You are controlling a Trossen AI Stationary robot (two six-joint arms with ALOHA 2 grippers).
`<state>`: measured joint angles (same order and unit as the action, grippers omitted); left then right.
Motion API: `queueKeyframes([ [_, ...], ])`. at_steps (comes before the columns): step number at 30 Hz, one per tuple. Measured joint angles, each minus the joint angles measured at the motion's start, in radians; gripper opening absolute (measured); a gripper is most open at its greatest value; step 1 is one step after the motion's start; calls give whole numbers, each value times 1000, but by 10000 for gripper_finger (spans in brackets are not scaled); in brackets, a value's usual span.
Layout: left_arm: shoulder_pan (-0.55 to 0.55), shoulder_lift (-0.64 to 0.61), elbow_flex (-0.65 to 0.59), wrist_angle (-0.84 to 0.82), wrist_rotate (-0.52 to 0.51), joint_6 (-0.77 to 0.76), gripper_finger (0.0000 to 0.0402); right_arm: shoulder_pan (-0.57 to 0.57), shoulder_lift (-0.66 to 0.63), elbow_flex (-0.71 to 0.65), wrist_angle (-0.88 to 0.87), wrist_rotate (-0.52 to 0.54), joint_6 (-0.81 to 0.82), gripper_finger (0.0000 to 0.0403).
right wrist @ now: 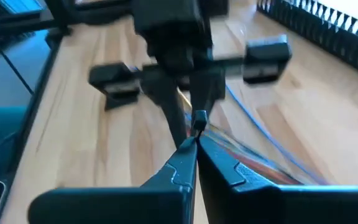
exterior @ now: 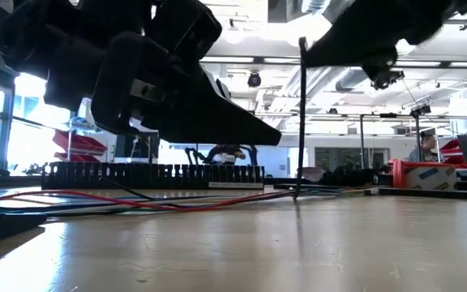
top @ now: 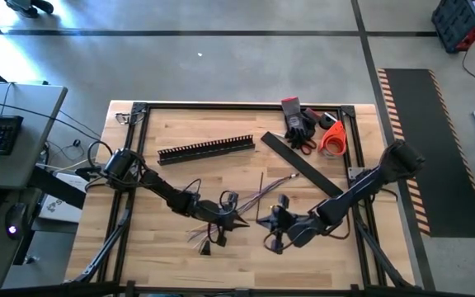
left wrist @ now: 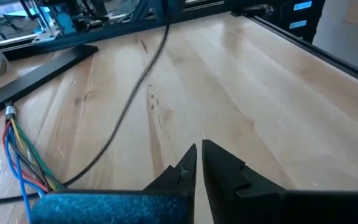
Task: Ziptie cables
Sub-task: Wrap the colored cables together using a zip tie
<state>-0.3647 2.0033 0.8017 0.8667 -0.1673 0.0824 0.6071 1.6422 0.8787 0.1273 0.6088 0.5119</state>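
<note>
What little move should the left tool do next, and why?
Probably open the left tool and shift toward the thin black zip tie at the right tool's fingertips, to take hold of it: it looks shut on nothing, and the zip tie is beside it, not in its grip.

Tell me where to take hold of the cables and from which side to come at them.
Grip the cables where the strands run close together as one cord, near the table's middle between the left gripper and the right gripper, not at the splayed coloured ends. Come straight down from above with the jaws across the cord: it lies flat on the table, so a sideways approach would likely push it along.
</note>
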Motion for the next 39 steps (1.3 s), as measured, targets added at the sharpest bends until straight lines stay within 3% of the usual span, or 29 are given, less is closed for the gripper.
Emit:
queueKeyframes([
  [7,8,0,0,0,-3,1,16,0,0,0,7,32,-34,0],
  [18,58,0,1,120,5,6,138,0,30,0,14,27,-15,0],
  [23,64,9,20,128,44,28,164,0,48,0,45,29,-22,0],
  [31,59,77,92,126,69,34,144,0,48,0,80,31,-43,0],
  [39,34,78,92,120,21,33,35,12,48,0,78,31,-34,0],
])
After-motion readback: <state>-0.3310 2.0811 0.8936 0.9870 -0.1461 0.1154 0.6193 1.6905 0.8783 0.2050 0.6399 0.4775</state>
